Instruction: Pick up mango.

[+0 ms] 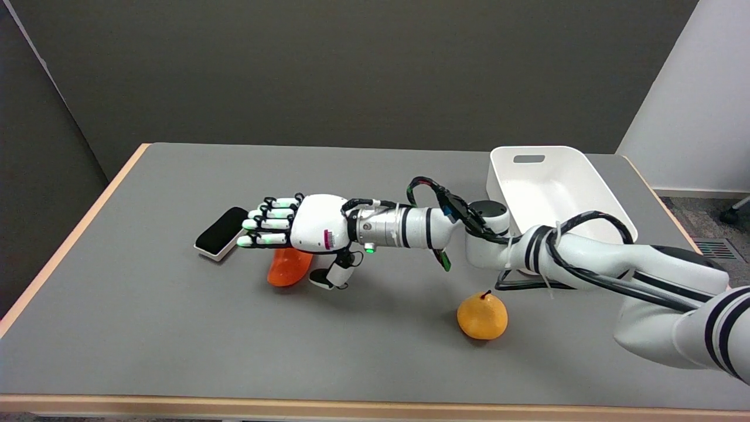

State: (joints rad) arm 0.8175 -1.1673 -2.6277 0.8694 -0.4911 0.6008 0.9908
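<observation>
Hovering over glossy orange-red mango (288,266), right hand (293,225) holds nothing, fingers spread

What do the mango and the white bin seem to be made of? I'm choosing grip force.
The mango under the robot hand looks like smooth, slightly glossy orange-red plastic, probably a toy: its colour is even, though real fruit can't be ruled out. The white bin looks like rigid moulded plastic with a satin finish, given its rounded corners and cut-out handle slot.
</observation>
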